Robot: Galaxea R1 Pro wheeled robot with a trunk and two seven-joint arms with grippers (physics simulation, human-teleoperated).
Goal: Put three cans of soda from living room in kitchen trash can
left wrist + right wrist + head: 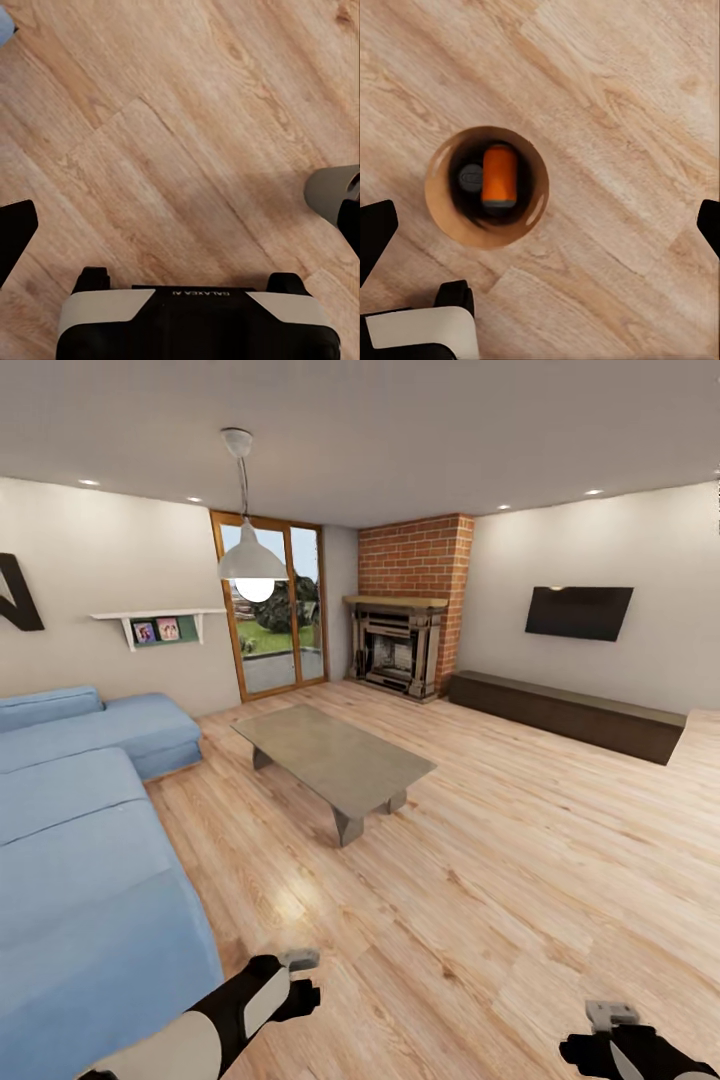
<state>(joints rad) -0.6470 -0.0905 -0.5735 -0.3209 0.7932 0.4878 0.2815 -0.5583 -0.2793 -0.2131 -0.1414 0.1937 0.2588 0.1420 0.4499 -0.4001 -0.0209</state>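
Light wood floor [520,880] fills the living room, with wide free space between the blue sofa [80,840] and the low coffee tabletop [335,755]. Under the right claw [540,225], whose fingers are spread, the round brown trash can [439,199] stands on the planks; one orange soda can [499,175] lies inside beside a second can's grey top [471,178]. The left claw [180,225] is spread too, holding nothing.

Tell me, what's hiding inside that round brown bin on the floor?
Inside the brown bin an orange soda can lies on its side, with a grey can top beside it. Whether a third can sits in the dark bottom is hidden.
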